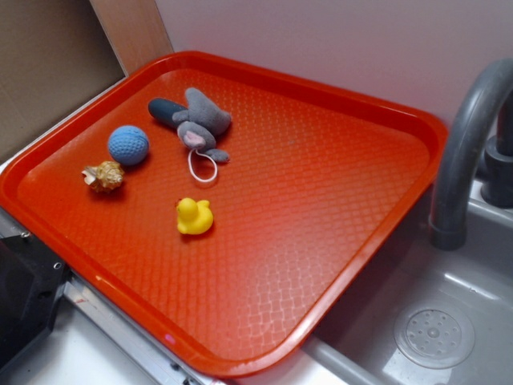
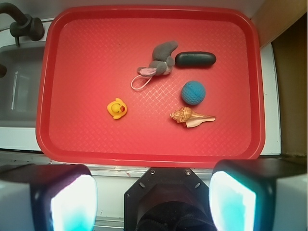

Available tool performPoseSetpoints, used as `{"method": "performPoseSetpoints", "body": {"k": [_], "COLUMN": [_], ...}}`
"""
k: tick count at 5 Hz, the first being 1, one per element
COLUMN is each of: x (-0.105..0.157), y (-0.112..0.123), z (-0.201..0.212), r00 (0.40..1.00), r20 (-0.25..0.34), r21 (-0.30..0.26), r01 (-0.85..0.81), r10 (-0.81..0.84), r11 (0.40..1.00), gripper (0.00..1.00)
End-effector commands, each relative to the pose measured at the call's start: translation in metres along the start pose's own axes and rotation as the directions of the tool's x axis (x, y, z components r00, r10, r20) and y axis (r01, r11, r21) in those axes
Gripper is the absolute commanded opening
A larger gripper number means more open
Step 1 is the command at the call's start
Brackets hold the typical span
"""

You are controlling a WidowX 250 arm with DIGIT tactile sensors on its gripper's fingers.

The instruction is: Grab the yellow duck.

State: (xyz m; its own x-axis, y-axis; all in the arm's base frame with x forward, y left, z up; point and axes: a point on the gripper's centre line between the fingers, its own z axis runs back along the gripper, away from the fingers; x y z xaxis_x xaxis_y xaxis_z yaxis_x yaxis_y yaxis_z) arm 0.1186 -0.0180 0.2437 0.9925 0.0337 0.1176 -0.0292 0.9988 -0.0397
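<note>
The yellow duck [image 1: 194,216] sits upright on the red tray [image 1: 337,200], left of the tray's middle. In the wrist view the duck [image 2: 117,108] is well ahead of my gripper [image 2: 153,199] and a little to the left. The gripper is high above the tray's near edge, wide open and empty, with its two pale pads [image 2: 73,202] at the bottom corners. The gripper does not show in the exterior view.
On the tray [image 2: 86,53] lie a blue dimpled ball [image 1: 128,144], a tan shell [image 1: 103,176], a grey plush toy [image 1: 199,128] with a white loop, and a dark oblong piece [image 2: 195,59]. A grey sink with a faucet [image 1: 465,152] adjoins the tray.
</note>
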Motion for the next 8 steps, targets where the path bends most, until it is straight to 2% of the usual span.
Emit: {"method": "performPoseSetpoints", "body": {"k": [1,2,3,4,5,6,7,8], "x": [0.0,0.009,0.023,0.045,0.057,0.057,0.052,0.046], "y": [0.0,-0.013,-0.022,-0.034,-0.05,-0.059,-0.069,-0.07], "z": [0.0,-0.022,-0.039,-0.074,-0.117,-0.147,-0.177,-0.202], "r00": [1.0,0.996,0.994,0.985,0.994,0.997,0.995,0.989], "r20": [0.0,0.054,0.053,0.073,0.003,-0.028,-0.097,-0.145], "r21": [0.0,-0.087,-0.122,-0.178,-0.172,-0.172,-0.135,-0.123], "r01": [0.0,-0.063,-0.084,-0.14,-0.104,-0.073,-0.006,0.018], "r10": [0.0,0.068,0.091,0.155,0.106,0.07,-0.007,-0.036], "r11": [1.0,0.994,0.989,0.974,0.98,0.982,0.991,0.992], "gripper": [1.0,1.0,1.0,1.0,1.0,1.0,1.0,1.0]}}
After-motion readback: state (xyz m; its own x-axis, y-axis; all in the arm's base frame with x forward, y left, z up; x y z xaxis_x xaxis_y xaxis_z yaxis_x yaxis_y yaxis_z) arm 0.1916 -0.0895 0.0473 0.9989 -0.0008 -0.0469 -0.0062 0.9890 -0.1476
